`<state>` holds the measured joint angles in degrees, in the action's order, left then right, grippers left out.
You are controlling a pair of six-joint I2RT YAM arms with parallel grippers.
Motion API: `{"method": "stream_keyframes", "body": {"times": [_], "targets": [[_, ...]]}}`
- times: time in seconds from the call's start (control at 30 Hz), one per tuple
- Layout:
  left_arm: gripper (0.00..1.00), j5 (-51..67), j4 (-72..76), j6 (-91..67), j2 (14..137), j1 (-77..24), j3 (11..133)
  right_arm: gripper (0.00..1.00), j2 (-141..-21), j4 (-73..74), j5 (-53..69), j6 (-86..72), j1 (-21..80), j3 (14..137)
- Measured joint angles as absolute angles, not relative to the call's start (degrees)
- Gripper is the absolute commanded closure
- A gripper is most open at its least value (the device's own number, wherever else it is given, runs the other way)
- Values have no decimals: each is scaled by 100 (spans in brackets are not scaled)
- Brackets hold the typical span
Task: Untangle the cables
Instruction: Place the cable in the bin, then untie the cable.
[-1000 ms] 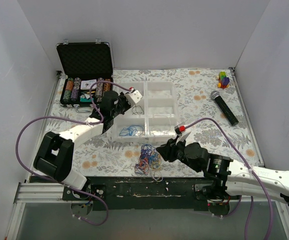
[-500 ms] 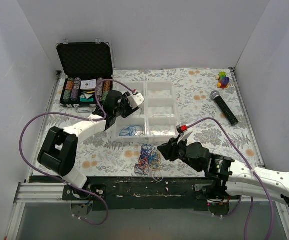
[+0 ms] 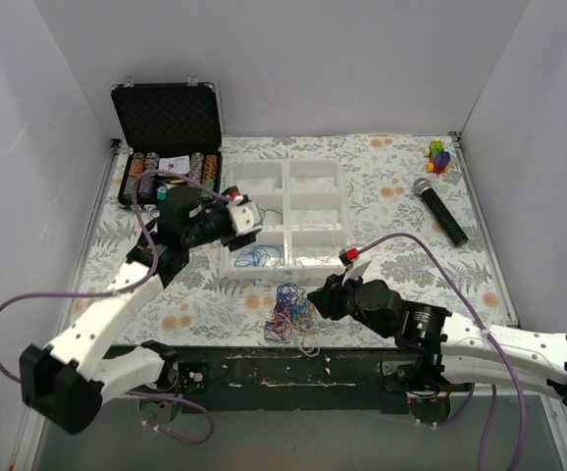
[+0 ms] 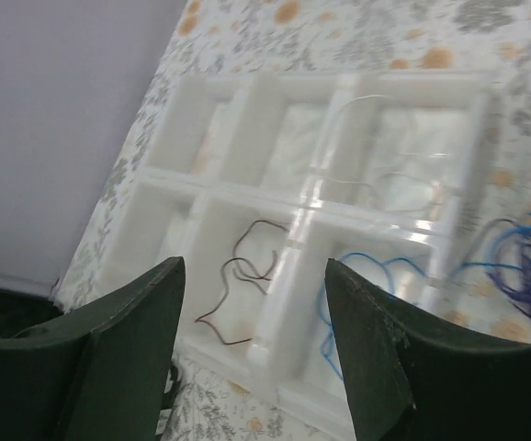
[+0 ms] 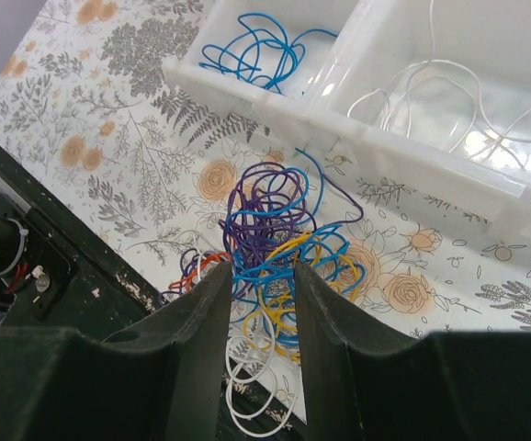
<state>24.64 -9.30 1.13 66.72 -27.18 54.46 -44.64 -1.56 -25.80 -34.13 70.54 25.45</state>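
Hovering over white tray (image 4: 295, 217), left gripper (image 4: 254, 276) jaws apart, empty; right gripper (image 5: 261, 270) jaws partly apart just above cable tangle (image 5: 267, 234), at near edge of table (image 3: 386, 186), just beside tray.

Left claw (image 4: 254, 272) opened, pulled back from tray (image 4: 247, 110).

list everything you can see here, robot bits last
cable tangle: one, mixed colours, on cloth near the tray
blue cable: one, tray near-left compartment
dark cable: one, tray middle-left compartment
white cable: one, tray near-right compartment
tray: one, white, table centre
case: one, black, open, far left
chips: several stacks, mixed colours, in case
microphone: one, black, right
toy: one, multicoloured, far right
cloth: one, floral
left end effector: open, above tray
right end effector: open, over tangle
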Motion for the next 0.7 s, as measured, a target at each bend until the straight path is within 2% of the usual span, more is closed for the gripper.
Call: {"method": "stream_keyframes", "body": {"times": [0.13,0.23,0.47,0.7], "targets": [[36,3496,-1684,384,5422,-2936,4807,54,-4633,-167,-2515,-3472,7028,2475],[34,3929,-2045,318,5111,-3293,4278,54,-4770,-161,-2491,-3538,7013,2456],[31,4202,-2034,-659,6012,-4045,3841,53,-4615,-141,-2499,-3721,7013,2314],[39,4174,-1393,-1236,6532,-4307,3841,53,-4456,-93,-2517,-3776,7013,2185]]}}
